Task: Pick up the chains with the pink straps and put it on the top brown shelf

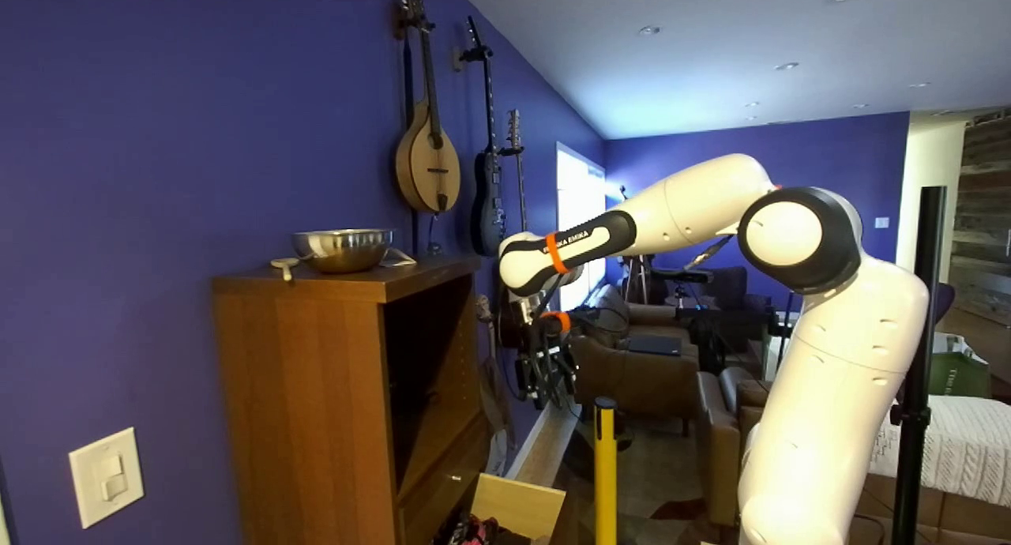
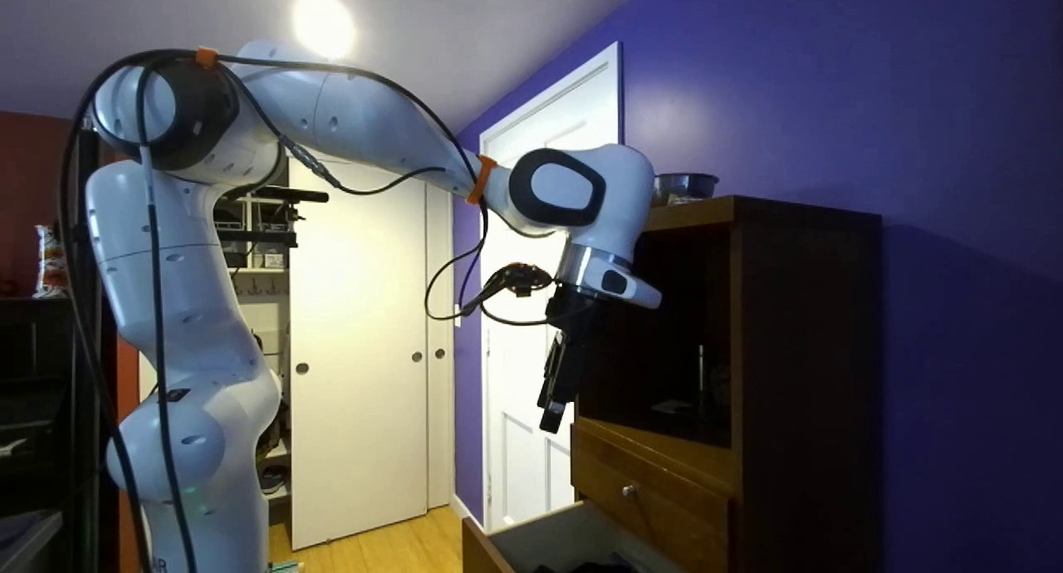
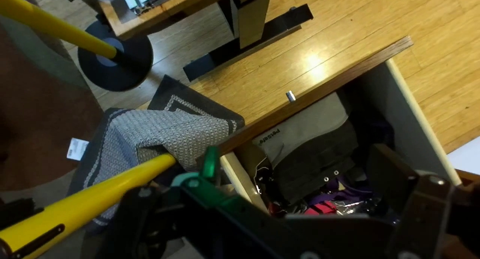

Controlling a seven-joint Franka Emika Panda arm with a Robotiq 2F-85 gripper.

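Pink-red straps [image 3: 322, 207] lie among dark, purple and shiny items in an open drawer [image 3: 337, 87]. In an exterior view they show as a pink and dark bundle [image 1: 478, 531] in the drawer; any chain cannot be made out clearly. My gripper [image 3: 300, 163] is open, its fingers wide apart with nothing between them. In both exterior views the gripper [image 1: 549, 375] [image 2: 551, 417] hangs tilted downward in front of the cabinet [image 2: 805, 349], above the drawer and apart from its contents. The brown shelf board [image 2: 664, 444] is the floor of the cabinet's open compartment, above the drawers.
A metal bowl [image 1: 345, 250] stands on the cabinet's top. A shut drawer [image 2: 652, 494] with a knob lies below the compartment. A yellow post [image 1: 605, 474] stands near the open drawer. A grey rug [image 3: 161, 135] and a wooden bench [image 3: 168, 11] show beyond the drawer.
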